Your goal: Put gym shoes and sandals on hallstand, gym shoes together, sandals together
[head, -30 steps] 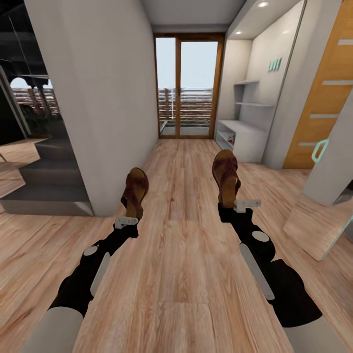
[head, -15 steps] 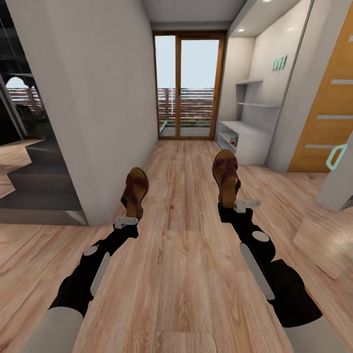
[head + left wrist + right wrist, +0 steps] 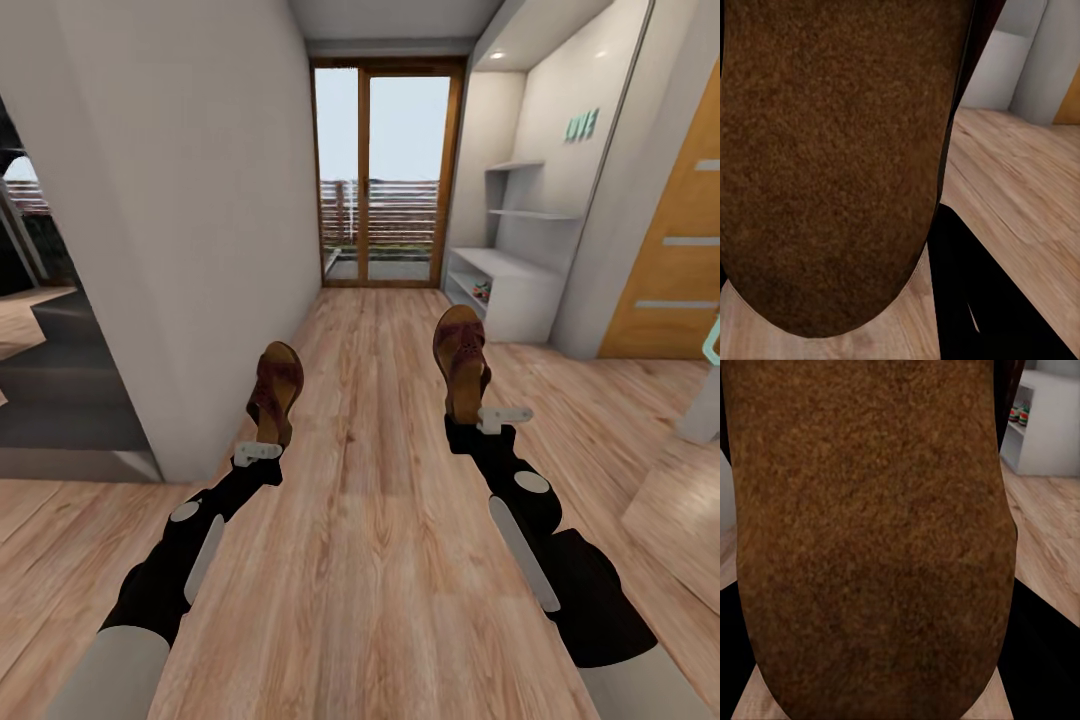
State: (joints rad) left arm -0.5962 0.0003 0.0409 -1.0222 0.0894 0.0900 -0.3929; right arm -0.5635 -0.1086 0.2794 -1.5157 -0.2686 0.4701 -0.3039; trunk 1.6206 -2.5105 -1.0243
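Note:
Each arm carries one dark brown sandal above the wood-plank corridor floor [image 3: 380, 520]. My left gripper [image 3: 262, 445] is shut on the heel of the left sandal [image 3: 276, 390], whose brown sole [image 3: 832, 157] looms close in the left wrist view. My right gripper [image 3: 482, 415] is shut on the heel of the right sandal [image 3: 461, 360], its sole [image 3: 870, 532] close in the right wrist view. The pale hallstand [image 3: 508, 290] stands far ahead at the right wall. The gym shoes [image 3: 482, 291] sit on its low shelf, also seen as the sneakers [image 3: 1018, 415].
A grey wall [image 3: 200, 220] bounds the corridor on the left, with dark steps [image 3: 60, 400] beyond it. Glass doors [image 3: 385, 175] close the far end. An orange door [image 3: 675, 250] and a pale panel [image 3: 680, 510] stand on the right.
The whole view has shifted: the left wall and right-side door have slid outward as the base moves down the corridor. Both arms hold their sandals unchanged.

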